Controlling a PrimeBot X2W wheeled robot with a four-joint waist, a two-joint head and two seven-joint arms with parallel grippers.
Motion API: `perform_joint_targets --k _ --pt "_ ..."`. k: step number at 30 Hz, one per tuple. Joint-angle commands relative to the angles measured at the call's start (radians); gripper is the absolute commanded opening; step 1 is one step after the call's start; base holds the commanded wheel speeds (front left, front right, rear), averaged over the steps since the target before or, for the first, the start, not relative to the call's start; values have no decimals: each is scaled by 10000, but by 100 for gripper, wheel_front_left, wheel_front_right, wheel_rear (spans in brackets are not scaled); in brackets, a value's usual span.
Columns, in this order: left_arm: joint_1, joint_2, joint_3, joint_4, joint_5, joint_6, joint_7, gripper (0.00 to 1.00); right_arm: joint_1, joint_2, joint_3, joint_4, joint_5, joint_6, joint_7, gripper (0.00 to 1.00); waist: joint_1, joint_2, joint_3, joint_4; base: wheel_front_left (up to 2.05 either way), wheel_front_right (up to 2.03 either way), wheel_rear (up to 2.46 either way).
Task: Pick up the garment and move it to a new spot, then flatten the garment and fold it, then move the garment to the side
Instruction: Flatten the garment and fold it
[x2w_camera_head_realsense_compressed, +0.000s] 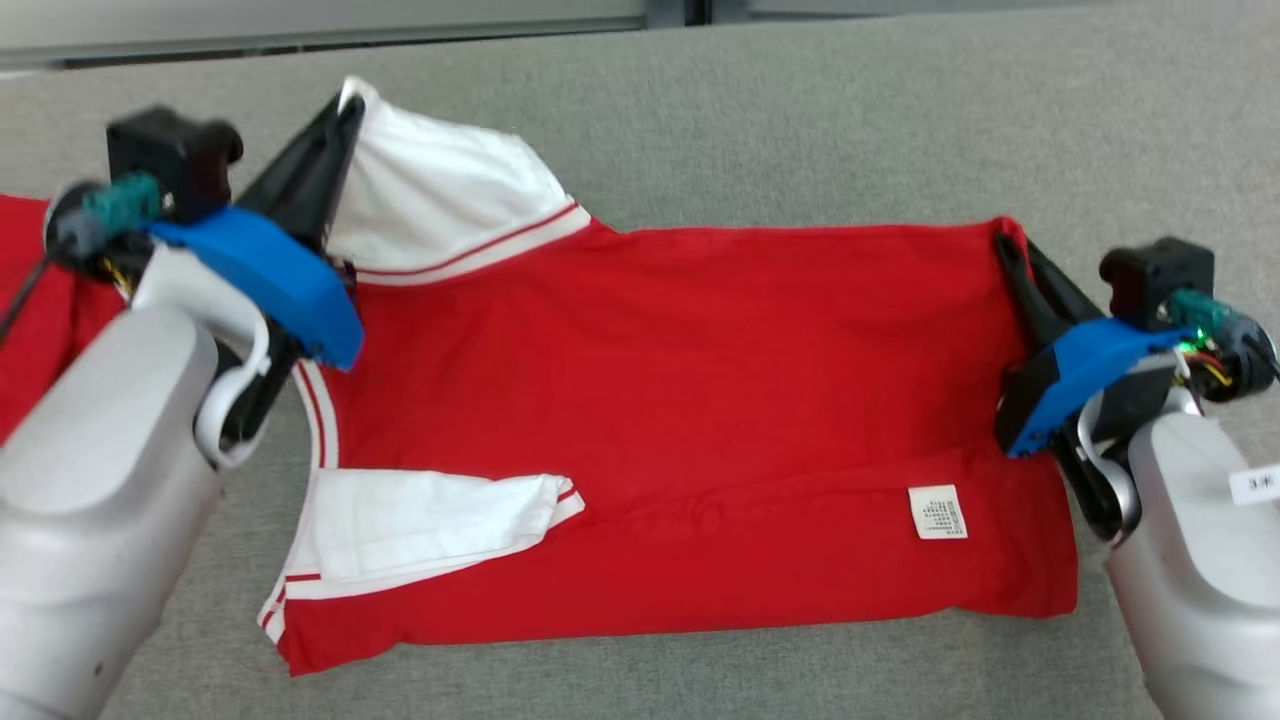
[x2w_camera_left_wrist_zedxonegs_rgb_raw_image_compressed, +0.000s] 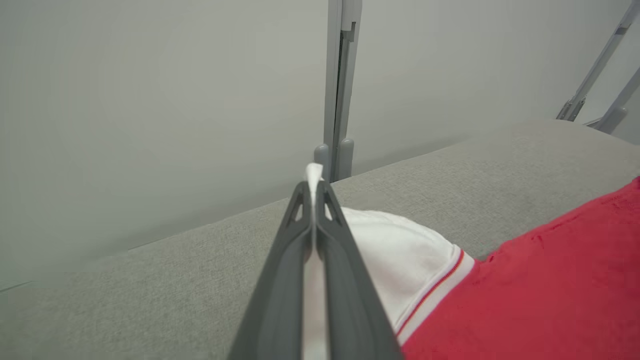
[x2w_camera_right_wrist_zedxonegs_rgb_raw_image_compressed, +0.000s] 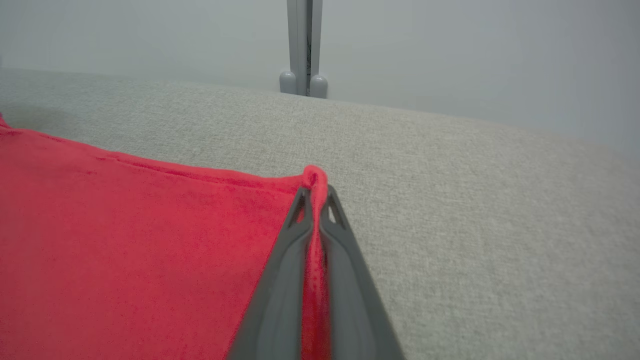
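The left end effector and right end effector each pinch a far corner of the shirt — lift both evenly and keep it tight.

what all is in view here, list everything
garment: 1, red with white striped trim, spread across the middle of the table
sleeves: 2, white, one at the far left corner of the garment, one folded onto its near left
label: 1, white, on the garment's near right part
red fabric: 1 patch, red, far left edge behind the left arm; cannot tell if it is the same garment
table: 1, grey cloth-covered, under everything
post: 1, grey, upright behind the table
left gripper: 1, dark fingers, shut on the far white sleeve
right gripper: 1, dark fingers, shut on the garment's far right red corner
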Motion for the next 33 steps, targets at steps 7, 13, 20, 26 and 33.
perform_joint_targets --k 7,13,20,26,33 --pt "2072 634 50 -2028 -384 879 -300 0 1153 99 -495 21 -157 -1 -812 0 1 0 -736 336 0 0 0" --pt "3764 963 4 -3583 -736 1699 -356 0 1935 236 -823 19 -426 -1 -1542 0 1 0 -1107 539 0 0 0" --pt "5243 953 -145 -4168 -1064 2178 -649 0 2922 517 -1330 -173 -711 -2 -2230 0 1 0 -1462 733 0 0 0" --pt "5820 856 -117 -4067 -1079 2524 -897 7 3659 829 -1459 -657 -646 -1 -2410 72 1 0 -1657 771 0 0 0" --pt "6290 522 287 -4017 -938 2842 -1279 100 4324 849 -1663 -1565 -502 -1 -2495 100 1 0 -1825 706 0 0 0"
